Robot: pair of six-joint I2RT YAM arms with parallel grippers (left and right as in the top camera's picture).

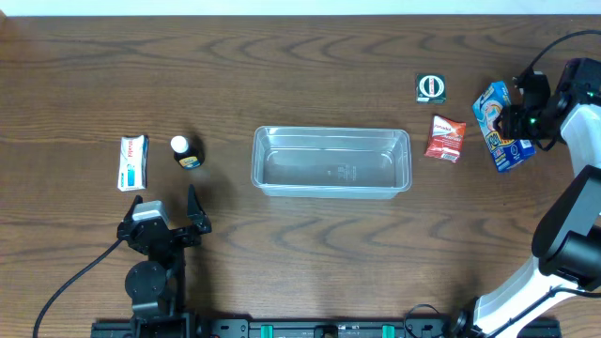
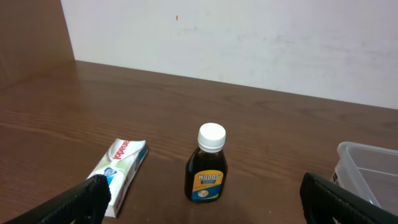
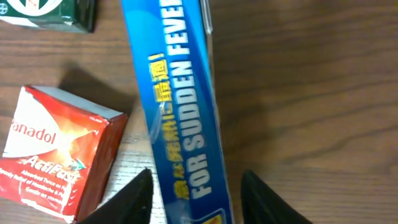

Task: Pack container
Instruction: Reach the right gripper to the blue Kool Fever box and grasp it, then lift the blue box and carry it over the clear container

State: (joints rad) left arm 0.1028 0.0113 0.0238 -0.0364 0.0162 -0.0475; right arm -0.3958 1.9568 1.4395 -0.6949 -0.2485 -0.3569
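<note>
Dark wooden surface point(image 1: 310, 244) is carrying the clear container point(image 1: 331, 130) at its centre. At the container's 8 o'clock the left gripper point(image 1: 165, 197) is holding its jaws spread wide. At 3 o'clock the right gripper point(image 3: 194, 180) is straddling a blue box point(image 3: 177, 93); whether it is pinching it, I cannot tell.

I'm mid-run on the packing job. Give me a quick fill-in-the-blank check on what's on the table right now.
The clear container is ____ inside.
The box labelled FOR SUDDEN FEVER, straddled by the right claw, is ____ in colour.
The WOODS bottle has a ____ cap.
The left claw holds ____.
Missing words: empty; blue; white; nothing.
</note>
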